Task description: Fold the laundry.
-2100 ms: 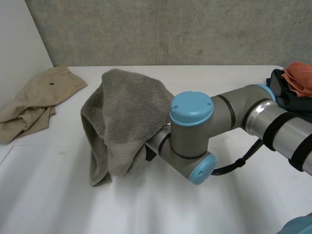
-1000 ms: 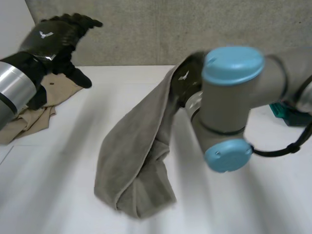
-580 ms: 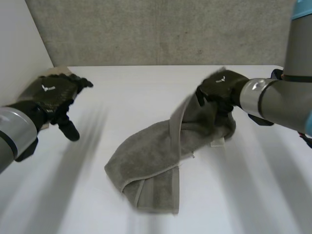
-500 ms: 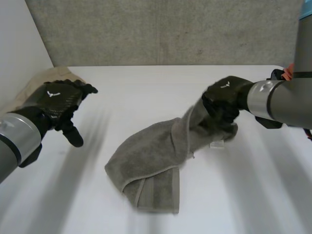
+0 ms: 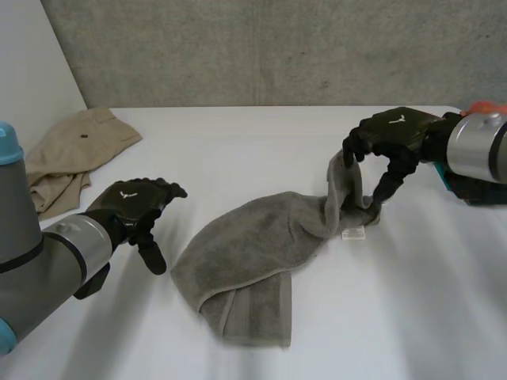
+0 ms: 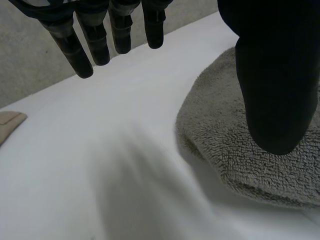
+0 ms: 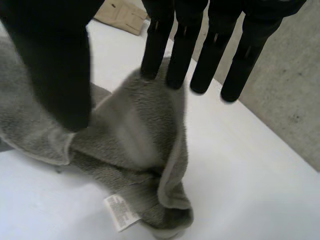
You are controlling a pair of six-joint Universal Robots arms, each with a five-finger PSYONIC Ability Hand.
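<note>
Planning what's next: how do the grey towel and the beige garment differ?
The grey towel lies mid-table, thick and fluffy; the beige garment lies by the far left corner, thin and smooth. The towel's end rises to the right hand; the garment is untouched. Both lie rumpled.

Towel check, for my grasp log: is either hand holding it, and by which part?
Left hand holds nothing, open beside the towel. Right hand meets its raised end; a grip cannot be told.
</note>
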